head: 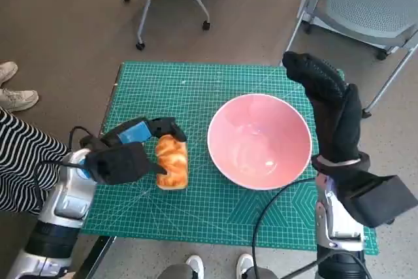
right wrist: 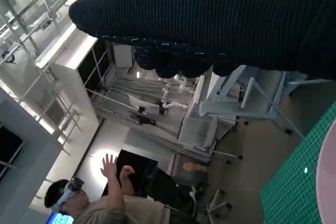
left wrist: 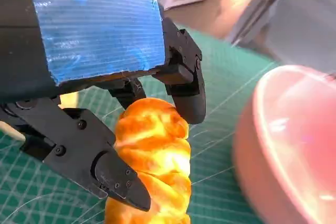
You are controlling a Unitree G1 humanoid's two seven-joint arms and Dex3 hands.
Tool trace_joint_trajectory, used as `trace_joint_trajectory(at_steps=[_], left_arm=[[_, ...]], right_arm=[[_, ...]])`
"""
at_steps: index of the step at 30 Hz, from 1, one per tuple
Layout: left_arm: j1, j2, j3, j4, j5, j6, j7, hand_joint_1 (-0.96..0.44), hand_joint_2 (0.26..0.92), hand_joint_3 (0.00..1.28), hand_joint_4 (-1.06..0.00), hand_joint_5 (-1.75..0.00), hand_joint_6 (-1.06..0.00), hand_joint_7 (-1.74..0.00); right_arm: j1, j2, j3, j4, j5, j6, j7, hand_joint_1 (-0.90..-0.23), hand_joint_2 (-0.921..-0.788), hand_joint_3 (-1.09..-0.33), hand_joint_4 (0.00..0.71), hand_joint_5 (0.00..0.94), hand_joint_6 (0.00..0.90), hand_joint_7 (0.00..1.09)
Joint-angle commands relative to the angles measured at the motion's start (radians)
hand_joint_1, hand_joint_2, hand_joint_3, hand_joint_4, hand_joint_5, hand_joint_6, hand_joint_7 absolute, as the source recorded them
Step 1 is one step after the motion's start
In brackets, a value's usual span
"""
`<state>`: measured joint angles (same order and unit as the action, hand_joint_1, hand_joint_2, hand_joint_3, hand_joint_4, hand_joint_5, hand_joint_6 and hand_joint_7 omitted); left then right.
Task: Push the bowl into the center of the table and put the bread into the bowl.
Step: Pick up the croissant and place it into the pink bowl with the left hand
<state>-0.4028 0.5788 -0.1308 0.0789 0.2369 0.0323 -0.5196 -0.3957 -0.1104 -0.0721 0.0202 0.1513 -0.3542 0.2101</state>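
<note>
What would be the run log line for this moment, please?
left hand: gripping bread on mat | right hand: raised beside bowl, empty | bread in bowl: not yet

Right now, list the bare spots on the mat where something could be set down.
Free: the far strip of the green mat beyond the bread and pink bowl, and the near edge. Crowded: the gap between bread and bowl, and the left side under the left robot hand.
</note>
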Motion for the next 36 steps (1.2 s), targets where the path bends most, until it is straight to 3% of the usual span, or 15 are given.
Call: trace_joint_trajectory(at_steps=[1, 16, 27, 36], left_arm=[[-0.007, 0.015, 0.043, -0.088, -0.042, 0.031, -0.025, 0.0, 0.875, 0.05, -0.83, -0.98, -0.71, -1.12], [-0.133, 0.004, 0.102, -0.246, -0.105, 0.063, -0.038, 0.0, 0.856, 0.04, -0.89, -0.92, -0.76, -1.07], [-0.321, -0.089, 0.026, -0.174, -0.07, 0.038, 0.0, 0.0, 0.841, 0.04, -0.92, -0.88, -0.79, -1.02], [-0.439, -0.173, -0.065, -0.043, -0.004, 0.022, 0.026, 0.0, 0.851, 0.04, -0.9, -0.91, -0.77, -1.04]], right_arm=[[0.026, 0.002, 0.0, 0.012, -0.003, 0.016, -0.006, -0.707, -0.921, -0.746, 0.241, 0.0, 0.063, 0.65], [0.025, 0.001, -0.009, 0.017, 0.008, 0.014, -0.003, -0.71, -0.921, -0.741, 0.237, 0.001, 0.066, 0.64], [0.034, 0.0, -0.018, 0.014, 0.021, 0.008, 0.002, -0.713, -0.921, -0.733, 0.24, 0.002, 0.077, 0.64], [0.057, -0.002, -0.023, -0.014, 0.013, 0.003, -0.006, -0.709, -0.921, -0.724, 0.247, 0.004, 0.083, 0.62]])
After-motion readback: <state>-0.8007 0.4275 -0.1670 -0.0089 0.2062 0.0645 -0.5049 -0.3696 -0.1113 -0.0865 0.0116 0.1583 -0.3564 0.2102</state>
